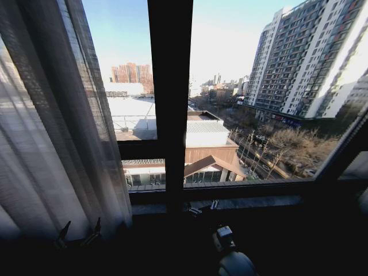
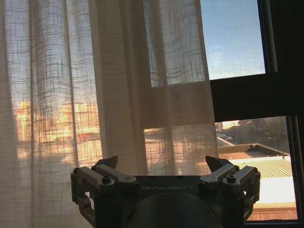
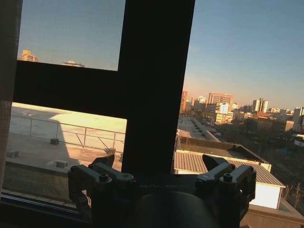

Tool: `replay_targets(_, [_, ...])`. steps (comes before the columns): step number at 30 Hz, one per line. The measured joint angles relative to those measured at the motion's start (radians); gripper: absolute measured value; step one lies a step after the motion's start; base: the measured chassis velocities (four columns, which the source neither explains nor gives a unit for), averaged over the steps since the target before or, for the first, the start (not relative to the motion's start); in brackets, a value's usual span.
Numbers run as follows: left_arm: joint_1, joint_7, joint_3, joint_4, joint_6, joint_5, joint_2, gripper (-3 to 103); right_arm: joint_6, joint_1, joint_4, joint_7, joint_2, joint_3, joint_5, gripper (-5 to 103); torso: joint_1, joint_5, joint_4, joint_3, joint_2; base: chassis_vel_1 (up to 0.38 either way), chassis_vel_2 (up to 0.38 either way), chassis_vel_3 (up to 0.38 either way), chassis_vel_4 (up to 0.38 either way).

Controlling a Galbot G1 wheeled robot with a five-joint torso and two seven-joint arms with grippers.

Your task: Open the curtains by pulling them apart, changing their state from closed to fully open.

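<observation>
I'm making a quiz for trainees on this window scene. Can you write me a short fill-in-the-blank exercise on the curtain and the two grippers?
1. The sheer curtain is gathered on the robot's ____ side of the window.
2. The left gripper has its fingers ____ and holds no fabric.
3. The right gripper faces a dark vertical frame ____.
4. The left gripper points at the ____.

Missing words: left; open; bar; curtain

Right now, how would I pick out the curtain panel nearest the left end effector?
Start at the big window with its dark frame; the curtain panel hangs bunched at its left side. It is sheer white woven fabric in long vertical pleats, with buildings glowing through it, directly ahead of the open left end effector. The frame bars beside it are solid and dark.
</observation>
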Motion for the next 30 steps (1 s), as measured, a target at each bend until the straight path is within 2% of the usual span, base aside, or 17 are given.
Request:
replay_targets(3, [-0.066,-0.001,-0.025,0.031,0.042,-0.052,0.044,100,0.000,0.014,-0.007,0.003,0.002,0.014,0.010,100,0.000,0.0013,-0.0001,0.000,0.000,-0.016,-0.008,0.011,0.022])
replay_targets(7, [-0.121,-0.006,-0.039,0.067,0.078,-0.081,0.080,100,0.000,0.018,-0.011,0.003,0.003,0.025,0.018,100,0.000,0.0011,-0.0002,0.000,0.000,-0.024,-0.017,0.026,0.032])
replay_targets(10, [-0.205,-0.025,-0.048,0.117,0.140,-0.123,0.138,100,0.000,0.017,-0.012,0.003,0.002,0.045,0.021,100,0.000,0.0008,-0.0002,0.000,0.000,-0.010,-0.025,0.012,0.011])
replay_targets(12, [-0.224,-0.029,-0.050,0.129,0.150,-0.131,0.151,100,0.000,0.017,-0.013,0.003,0.002,0.050,0.022,100,0.000,0.0005,-0.0001,0.000,0.000,0.000,0.000,0.000,0.000])
replay_targets(20, [-0.388,-0.066,-0.038,0.215,0.251,-0.180,0.247,100,0.001,0.040,-0.054,0.004,0.005,0.081,0.025,100,0.000,0.0004,0.0000,0.000,0.000,0.000,0.000,0.000,0.000])
replay_targets(26, [-0.476,-0.049,-0.001,0.274,0.301,-0.195,0.313,100,0.002,0.064,-0.082,0.004,0.004,0.084,0.026,100,0.000,0.0005,-0.0001,0.000,0.000,0.000,0.000,0.000,0.000])
replay_targets(30, [-0.527,-0.009,0.020,0.308,0.363,-0.211,0.358,100,0.003,0.080,-0.107,0.005,0.004,0.083,0.028,100,0.000,0.0005,-0.0001,0.000,0.000,0.000,0.000,0.000,0.000])
